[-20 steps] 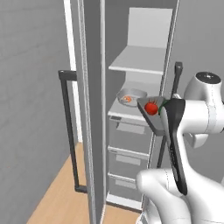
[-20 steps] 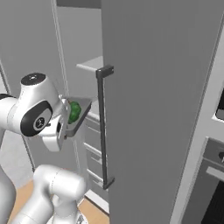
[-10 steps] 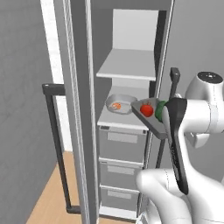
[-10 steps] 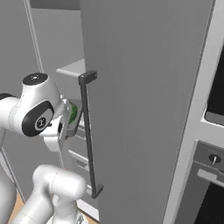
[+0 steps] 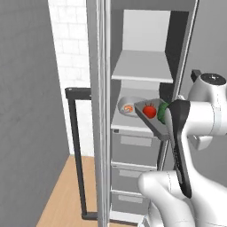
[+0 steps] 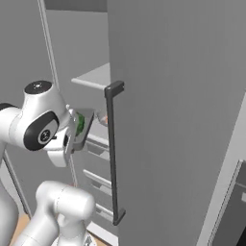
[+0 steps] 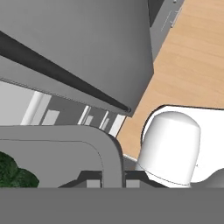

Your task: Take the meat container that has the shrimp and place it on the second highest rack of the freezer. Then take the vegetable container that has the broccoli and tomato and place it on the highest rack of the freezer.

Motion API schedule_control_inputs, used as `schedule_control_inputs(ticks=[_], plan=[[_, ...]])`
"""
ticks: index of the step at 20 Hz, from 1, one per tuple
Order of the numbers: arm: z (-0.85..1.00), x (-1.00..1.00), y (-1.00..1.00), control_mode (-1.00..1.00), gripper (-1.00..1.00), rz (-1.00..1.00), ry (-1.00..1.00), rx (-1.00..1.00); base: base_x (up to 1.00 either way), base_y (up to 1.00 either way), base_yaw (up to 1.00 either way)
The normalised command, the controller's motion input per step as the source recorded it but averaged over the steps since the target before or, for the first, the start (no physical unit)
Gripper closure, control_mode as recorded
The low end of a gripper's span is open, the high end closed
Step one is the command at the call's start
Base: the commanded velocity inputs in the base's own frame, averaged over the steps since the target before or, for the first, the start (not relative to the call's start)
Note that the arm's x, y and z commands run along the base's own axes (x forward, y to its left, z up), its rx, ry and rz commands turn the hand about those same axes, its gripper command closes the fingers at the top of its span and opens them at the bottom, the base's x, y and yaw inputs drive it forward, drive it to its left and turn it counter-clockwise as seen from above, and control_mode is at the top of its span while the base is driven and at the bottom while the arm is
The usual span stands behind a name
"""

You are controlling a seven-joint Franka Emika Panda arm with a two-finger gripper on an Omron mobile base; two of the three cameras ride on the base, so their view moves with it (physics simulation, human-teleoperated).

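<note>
A wood-floored simulated kitchen frames the open freezer [image 5: 146, 66], its pale shelf boards above grey drawer fronts. The meat container [image 5: 127, 106] with its orange shrimp already lies on the second highest rack [image 5: 128, 122], apparently the first half of the job done. The robot carries the vegetable container [image 5: 153, 119], red tomato and broccoli aboard, tilted at the freezer's mouth just beside the shrimp tray and below the highest rack [image 5: 142, 72], where it evidently belongs. The hand [image 7: 111, 181] is clamped nearly shut on the tray's rim, a narrow edge grip that likely explains the tilt.
</note>
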Motion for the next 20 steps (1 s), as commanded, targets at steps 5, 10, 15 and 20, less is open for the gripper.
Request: schedule_control_inputs(ticks=[5, 10, 15, 20], plan=[[0.0, 0.0, 0.0, 1.0, 1.0, 0.0, 0.0, 0.0, 0.14, 0.27, -0.23], [0.0, 0.0, 0.0, 1.0, 1.0, 0.0, 0.0, 0.0, 0.29, 0.39, -0.23], [0.0, 0.0, 0.0, 1.0, 1.0, 0.0, 0.0, 0.0, 0.45, 0.31, -0.18], [0.0, 0.0, 0.0, 1.0, 1.0, 0.0, 0.0, 0.0, 0.2, 0.09, -0.1]])
